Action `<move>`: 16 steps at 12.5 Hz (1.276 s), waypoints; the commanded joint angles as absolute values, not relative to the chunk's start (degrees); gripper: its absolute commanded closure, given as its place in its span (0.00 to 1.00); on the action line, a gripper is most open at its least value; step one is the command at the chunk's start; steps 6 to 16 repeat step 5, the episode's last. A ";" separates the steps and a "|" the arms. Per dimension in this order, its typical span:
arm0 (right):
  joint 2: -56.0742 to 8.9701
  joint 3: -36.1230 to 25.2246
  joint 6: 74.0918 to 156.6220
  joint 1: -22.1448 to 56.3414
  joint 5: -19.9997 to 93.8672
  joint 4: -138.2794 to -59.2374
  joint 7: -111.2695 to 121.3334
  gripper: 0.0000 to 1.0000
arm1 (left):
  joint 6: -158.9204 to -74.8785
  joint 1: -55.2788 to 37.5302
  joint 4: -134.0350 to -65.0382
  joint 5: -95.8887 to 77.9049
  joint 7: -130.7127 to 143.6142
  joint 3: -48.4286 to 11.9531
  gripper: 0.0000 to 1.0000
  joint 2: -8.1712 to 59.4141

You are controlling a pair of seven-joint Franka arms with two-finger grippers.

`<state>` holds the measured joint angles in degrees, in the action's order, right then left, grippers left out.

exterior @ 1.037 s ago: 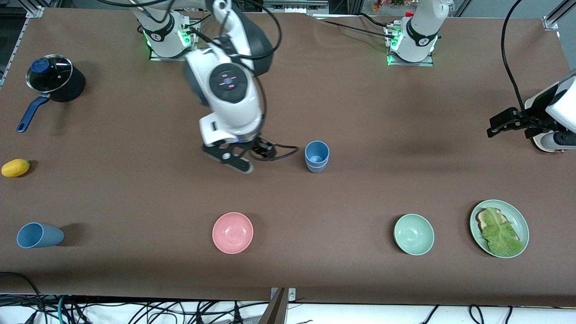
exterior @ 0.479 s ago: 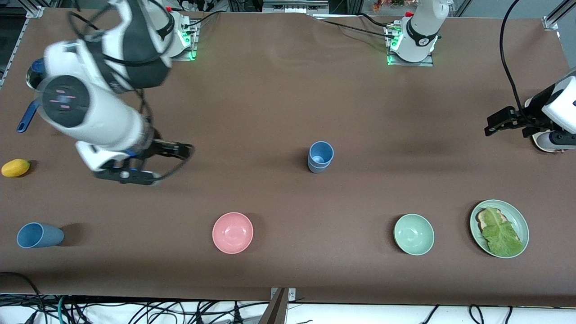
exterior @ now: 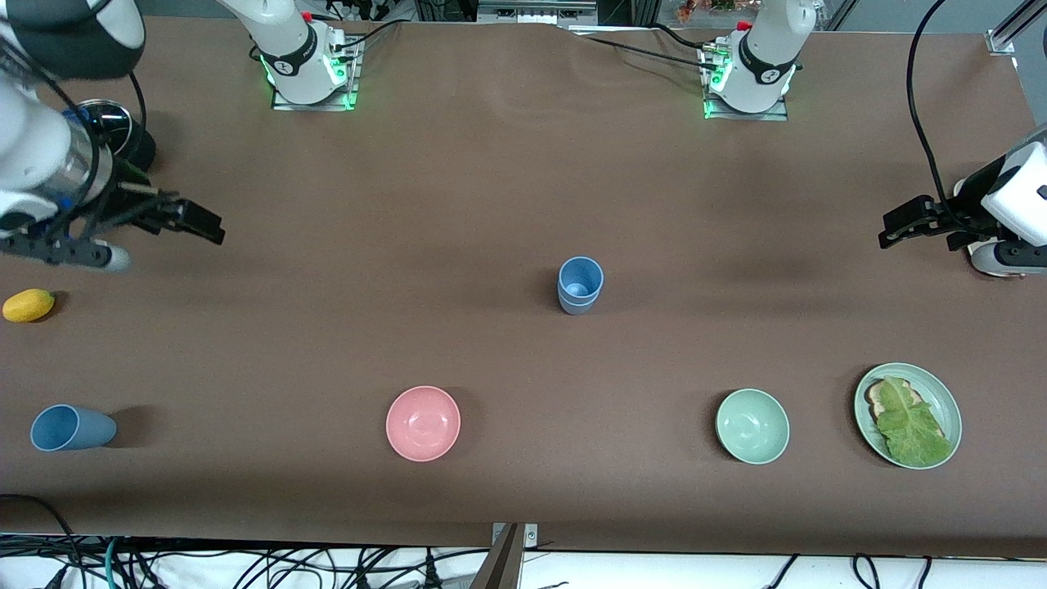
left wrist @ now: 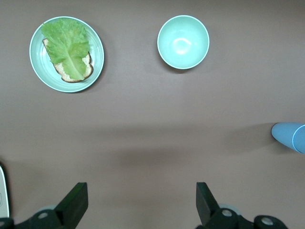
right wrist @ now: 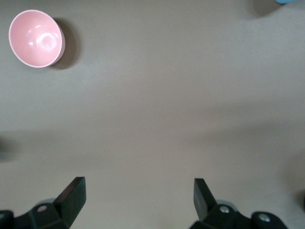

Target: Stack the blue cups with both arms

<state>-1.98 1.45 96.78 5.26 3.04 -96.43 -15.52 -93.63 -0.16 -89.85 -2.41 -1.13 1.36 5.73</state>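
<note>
- Stacked blue cups (exterior: pixel 580 285) — two nested, upright, mouths up, long axis vertical; mid-table, well clear of both grippers.
- Lone blue cup (exterior: pixel 70 428) — on its side at the right arm's end, nearer the front camera; long axis runs along the table's length, mouth toward that end.
- Right gripper (exterior: pixel 168 219) — has swung from beside the stack to over the table near the dark pot (exterior: pixel 110 131) and the yellow fruit (exterior: pixel 29 304); fingers apart, empty. Likely heading for the lone cup.
- Left gripper (exterior: pixel 906 225) — waiting, fingers apart, empty.
- Pink bowl (exterior: pixel 423 423), mint bowl (exterior: pixel 752 425), lettuce plate (exterior: pixel 941 391) — untouched.
</note>
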 commanded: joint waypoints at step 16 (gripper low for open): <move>0.09 4.66 95.02 3.60 2.02 -97.83 -15.29 0.00 | -93.16 -0.26 -89.30 -1.05 -1.76 1.23 0.00 5.89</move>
